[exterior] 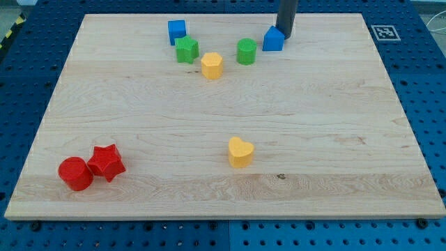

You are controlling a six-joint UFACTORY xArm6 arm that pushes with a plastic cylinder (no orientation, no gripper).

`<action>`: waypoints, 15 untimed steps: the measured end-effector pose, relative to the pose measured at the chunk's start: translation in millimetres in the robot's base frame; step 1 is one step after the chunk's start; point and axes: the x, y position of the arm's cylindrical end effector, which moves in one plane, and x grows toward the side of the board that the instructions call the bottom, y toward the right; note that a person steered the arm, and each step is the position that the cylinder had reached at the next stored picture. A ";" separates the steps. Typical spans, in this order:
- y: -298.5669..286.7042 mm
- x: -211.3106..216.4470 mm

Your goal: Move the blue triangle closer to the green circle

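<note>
Blue triangle point(273, 40), green circle point(246, 51), pale wooden board point(223, 125).

A: How's the light?
B: Bright and even across the desk point(223, 125), with no glare on the pale wood.
A: Shadows?
B: Soft and short. The yellow heart point(240, 152) and the red cylinder point(75, 173) each show a faint dark edge at the base.
A: Focus?
B: Sharp in the middle, a little softer toward the upper frame edge.

A pale wooden board point(223, 118) rests on a blue perforated table point(28, 84), with a fiducial marker point(385, 32) at the view's top right.
</note>
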 end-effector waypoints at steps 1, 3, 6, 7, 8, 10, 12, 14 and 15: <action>-1.4 2.3; 23.4 2.3; 23.3 9.7; 18.9 10.0; 11.7 13.3; -6.4 18.4; -8.5 9.7; -20.4 8.1; -22.5 12.7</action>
